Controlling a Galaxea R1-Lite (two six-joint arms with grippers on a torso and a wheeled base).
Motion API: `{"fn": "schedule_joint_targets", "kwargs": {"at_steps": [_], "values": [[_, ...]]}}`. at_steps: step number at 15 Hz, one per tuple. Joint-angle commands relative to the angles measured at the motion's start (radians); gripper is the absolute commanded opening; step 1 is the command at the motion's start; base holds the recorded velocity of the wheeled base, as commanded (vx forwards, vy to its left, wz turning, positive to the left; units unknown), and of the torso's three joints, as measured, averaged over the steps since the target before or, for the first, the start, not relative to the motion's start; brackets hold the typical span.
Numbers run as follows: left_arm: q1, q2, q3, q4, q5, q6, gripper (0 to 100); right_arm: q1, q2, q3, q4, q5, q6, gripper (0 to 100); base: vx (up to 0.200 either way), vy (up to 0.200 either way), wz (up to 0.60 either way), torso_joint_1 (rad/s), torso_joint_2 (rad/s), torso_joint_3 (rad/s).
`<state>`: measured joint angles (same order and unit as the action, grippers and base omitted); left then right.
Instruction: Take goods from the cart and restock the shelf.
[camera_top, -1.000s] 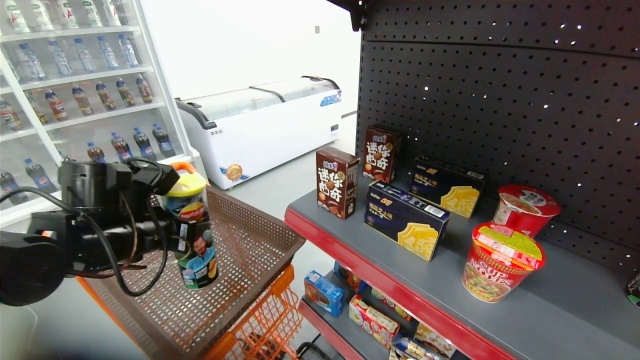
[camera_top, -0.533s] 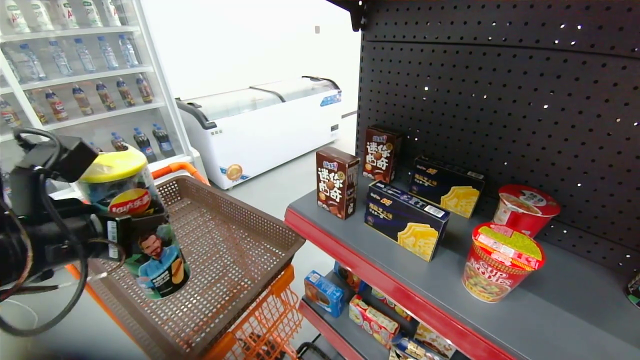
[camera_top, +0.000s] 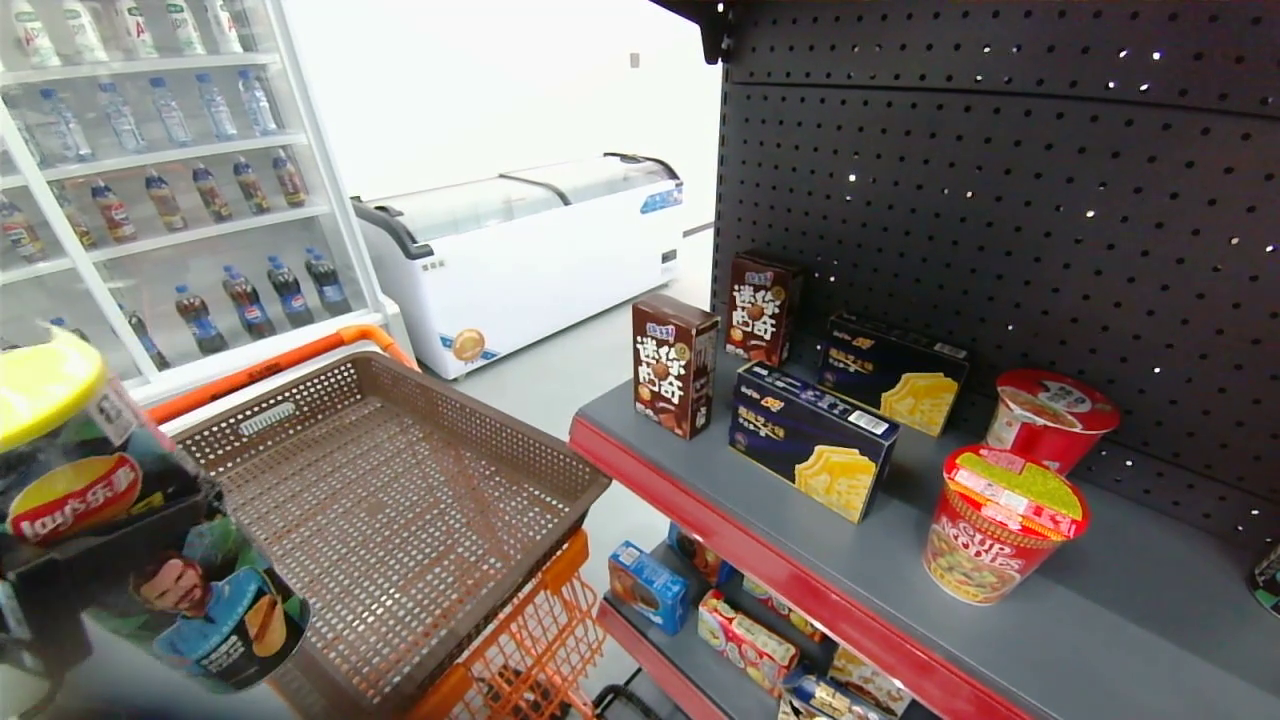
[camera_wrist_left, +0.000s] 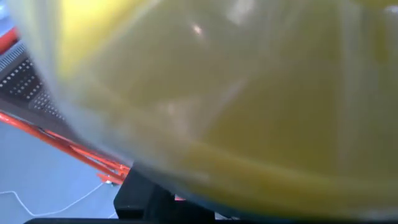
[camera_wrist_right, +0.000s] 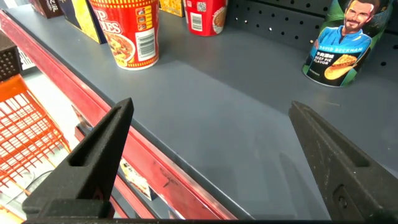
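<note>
At the lower left edge, the chips can (camera_top: 130, 540) is held by the left pincer (camera_top: 90, 560), which is clamped around its middle, just beside the cart basket (camera_top: 500, 435). On the shelf (camera_top: 1100, 620), bare deck is seen behind the red front edge (camera_top: 760, 565), beside the cup noodles (camera_top: 1000, 525). The right pincer (camera_wrist_right: 211, 155) is spread wide and empty over bare deck.

Looks like a small shop: glass-door drinks fridge (camera_top: 150, 180) full of bottles (camera_top: 205, 190) on the left, white chest freezer (camera_top: 530, 250) against a bright white wall (camera_top: 480, 80), pale grey floor (camera_top: 560, 380).
</note>
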<state>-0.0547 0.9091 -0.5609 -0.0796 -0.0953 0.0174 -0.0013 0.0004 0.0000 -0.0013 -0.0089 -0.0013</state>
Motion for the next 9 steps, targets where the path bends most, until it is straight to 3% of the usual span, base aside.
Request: {"fn": "schedule_joint_targets", "kwargs": {"at_steps": [1, 3, 6, 9], "values": [[-0.008, -0.210, 0.085, 0.000, -0.003, 0.006, 0, 0.000, 0.000, 0.000, 0.000, 0.000, 0.000, 100, 0.000, 0.000, 0.00, 0.000, 0.00, 0.000], [-0.005, -0.266, 0.107, 0.007, 0.000, 0.018, 0, 0.000, 0.000, 0.000, 0.000, 0.000, 0.000, 100, 0.000, 0.000, 0.00, 0.000, 0.00, 0.000], [-0.005, -0.339, 0.153, 0.009, 0.000, 0.081, 0, 0.001, 0.000, 0.000, 0.000, 0.000, -0.002, 100, 0.000, 0.000, 0.00, 0.000, 0.00, 0.000], [-0.004, -0.348, 0.167, 0.009, 0.003, 0.079, 0, 0.001, 0.000, 0.000, 0.000, 0.003, -0.002, 100, 0.000, 0.000, 0.00, 0.000, 0.00, 0.000]]}}
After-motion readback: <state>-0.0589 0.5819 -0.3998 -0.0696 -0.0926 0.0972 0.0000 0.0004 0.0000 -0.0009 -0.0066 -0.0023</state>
